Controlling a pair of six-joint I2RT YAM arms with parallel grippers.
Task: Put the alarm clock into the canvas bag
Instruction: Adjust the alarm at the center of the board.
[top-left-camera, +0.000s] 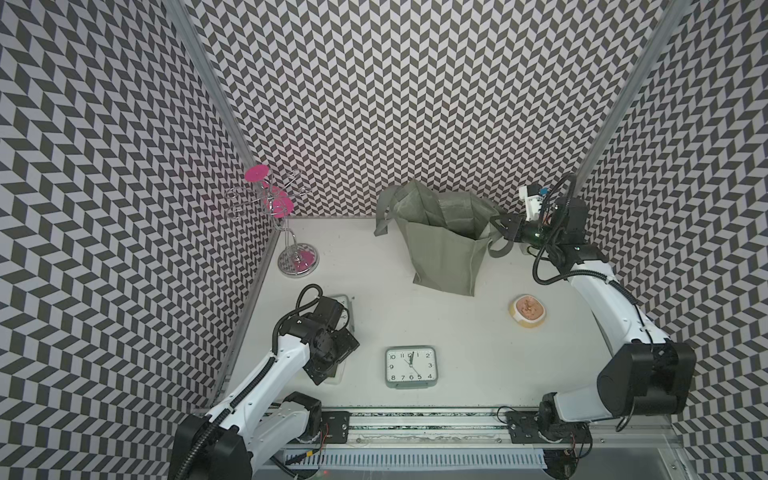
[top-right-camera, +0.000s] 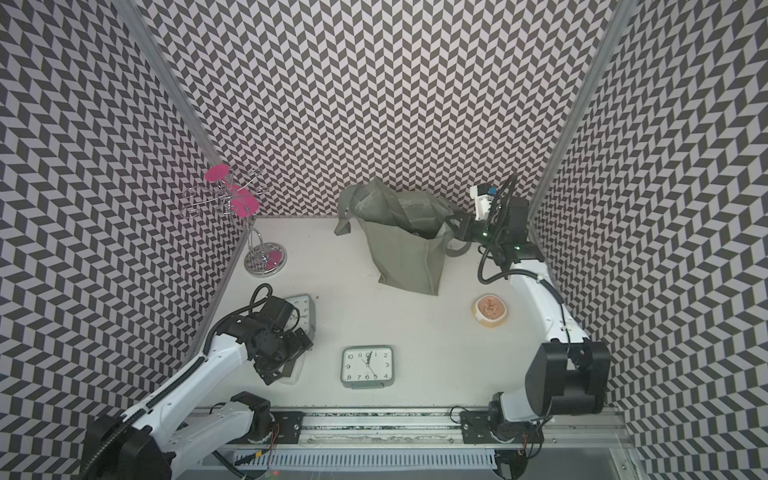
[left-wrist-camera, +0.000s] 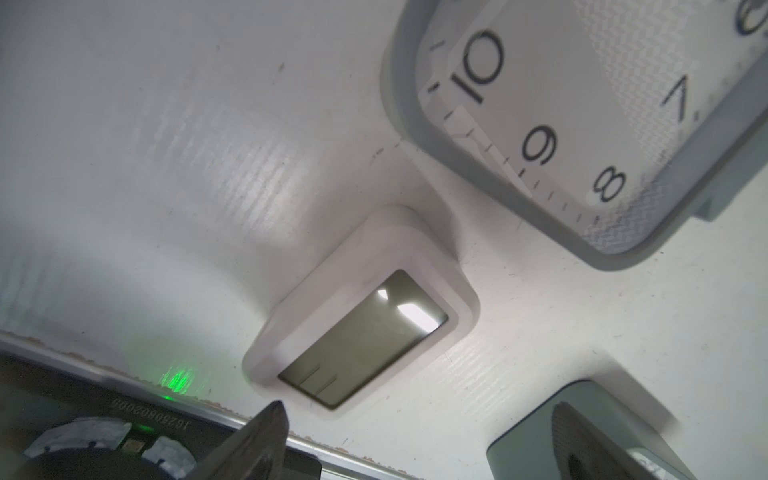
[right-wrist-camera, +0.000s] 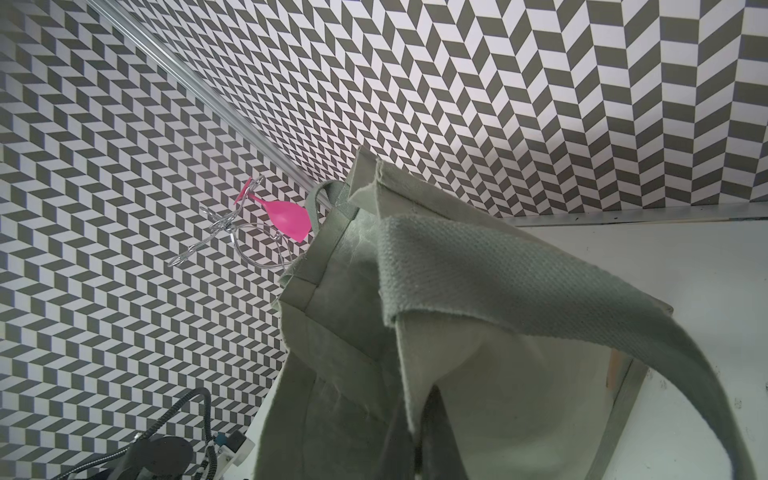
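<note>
The white table (top-left-camera: 457, 332) carries the canvas bag (top-left-camera: 444, 253), which stands upright toward the back with its mouth open and one handle drooping over its left side. The right arm (top-left-camera: 602, 299) rises from the front rail, folds at a high elbow and runs back along the right wall. Its wrist turns inward, so the right gripper (right-wrist-camera: 417, 415) meets the bag's right rim, pinched tight on the fabric edge. The left arm (top-left-camera: 266, 374) leans in from the front left corner, wrist bent down over the table. The left gripper (left-wrist-camera: 417, 406) hangs with its jaws spread wide above the white digital alarm clock (left-wrist-camera: 361, 328) and touches nothing. That clock lies flat, screen up, near the front left, well apart from the bag. Just beside it, at the front centre, the grey analog alarm clock (top-left-camera: 410, 367) lies face up. Another grey clock (top-left-camera: 347, 309) lies partly hidden under the left wrist.
</note>
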